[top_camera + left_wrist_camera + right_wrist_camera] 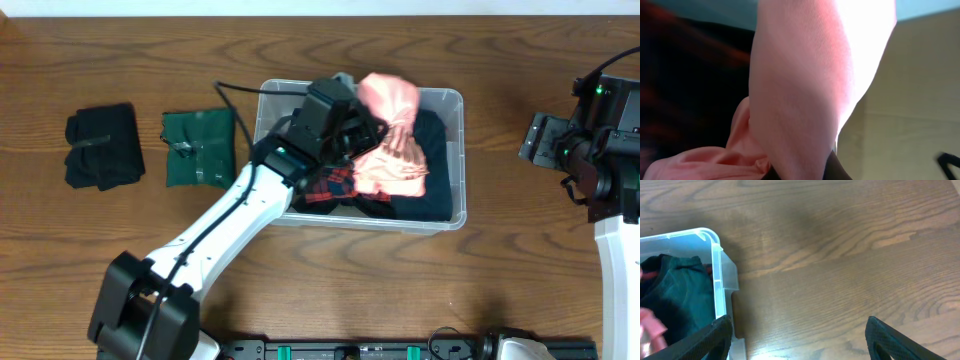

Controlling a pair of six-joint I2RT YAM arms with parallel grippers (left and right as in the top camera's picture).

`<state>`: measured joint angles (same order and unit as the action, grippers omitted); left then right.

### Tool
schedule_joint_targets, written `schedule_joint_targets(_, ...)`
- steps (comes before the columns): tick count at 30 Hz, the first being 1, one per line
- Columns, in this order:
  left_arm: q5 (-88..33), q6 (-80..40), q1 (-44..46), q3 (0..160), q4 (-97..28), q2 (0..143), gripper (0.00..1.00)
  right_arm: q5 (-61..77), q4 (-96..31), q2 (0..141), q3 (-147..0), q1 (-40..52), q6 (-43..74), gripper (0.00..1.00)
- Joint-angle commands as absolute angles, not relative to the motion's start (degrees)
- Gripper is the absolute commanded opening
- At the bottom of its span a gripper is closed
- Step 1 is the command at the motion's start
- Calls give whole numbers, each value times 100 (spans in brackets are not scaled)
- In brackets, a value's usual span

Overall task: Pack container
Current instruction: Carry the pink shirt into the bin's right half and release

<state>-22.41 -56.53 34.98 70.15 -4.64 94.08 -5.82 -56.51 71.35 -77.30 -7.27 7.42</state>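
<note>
Clothing counts five pieces in all. Three are in the single clear container (pixel 452 104), which sits at the middle of the bench (pixel 420 290), slightly towards the far edge: a pink garment (pixel 395 150), a dark navy one (pixel 440 175) under it on the right side, and a red-and-black plaid piece (pixel 335 185) at the near left corner. Two more folded pieces lie outside on the bench to the left, side by side and apart from each other: a green bundle (pixel 200 148) nearer the container and a black bundle (pixel 103 147) further left.

The left arm (pixel 220 225) reaches diagonally from its base at the near left edge, over the container's left wall, with its wrist above the clothes. The left hand (pixel 358 118) is buried in the pink garment, part of which stands up over the far rim. Pink cloth fills the left wrist view, and the fingers are nearly closed, most likely gripping the cloth.

The right arm (pixel 615 270) stands at the right edge, well apart from the container. The right hand (pixel 800 340) hangs over bare wood just right of the container's corner, its fingers spread wide with nothing between them.
</note>
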Motion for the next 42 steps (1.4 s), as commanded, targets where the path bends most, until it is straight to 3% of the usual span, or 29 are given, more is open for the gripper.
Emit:
schedule_joint_targets(1, -2727, -5857, 3638, 7111, -93, 9277, 6, -550, -5658, 7177, -7787, -749, 829, 83)
schedule_joint_targets(16, -2611, -6132, 4073, 7105, -548, 9756, 7, -408, -5658, 7389, -7784, -746, 827, 81)
schedule_joint_targets(17, -2582, -6036, 4099, 7105, -537, 9865, 17, -405, -5658, 7389, -7784, -749, 829, 81)
schedule_joint_targets(19, -2364, -5599, 4106, 7105, -537, 10020, 72, -405, -5660, 7389, -7784, -749, 827, 81)
schedule_joint_targets(20, -2161, -5162, 4075, 7105, -585, 10090, 91, -405, -5660, 7389, -7784, -749, 827, 81)
schedule_joint_targets(21, -1992, -4803, 4021, 7105, -683, 10106, 99, -405, -5660, 7389, -7784, -749, 827, 81)
schedule_joint_targets(30, -1726, -3463, 3212, 7118, -1282, 9369, 98, -403, -5660, 7389, -7784, -749, 827, 81)
schedule_joint_targets(36, -1643, -2145, 3505, 7118, -1245, 8694, 100, -405, -5658, 7389, -7784, -746, 827, 81)
schedule_joint_targets(37, -1605, -1885, 3612, 7118, -1271, 8683, 95, -405, -5658, 7389, -7784, -749, 827, 81)
schedule_joint_targets(38, -1568, -1671, 3704, 7118, -1319, 8687, 83, -405, -5658, 7389, -7784, -749, 827, 81)
schedule_joint_targets(40, -1330, -1350, 3931, 7116, -1404, 8805, 36, -405, -5658, 7389, -7784, -746, 827, 81)
schedule_joint_targets(42, -1072, -1350, 4115, 7116, -1433, 9006, 10, -405, -5658, 7389, -7784, -749, 827, 81)
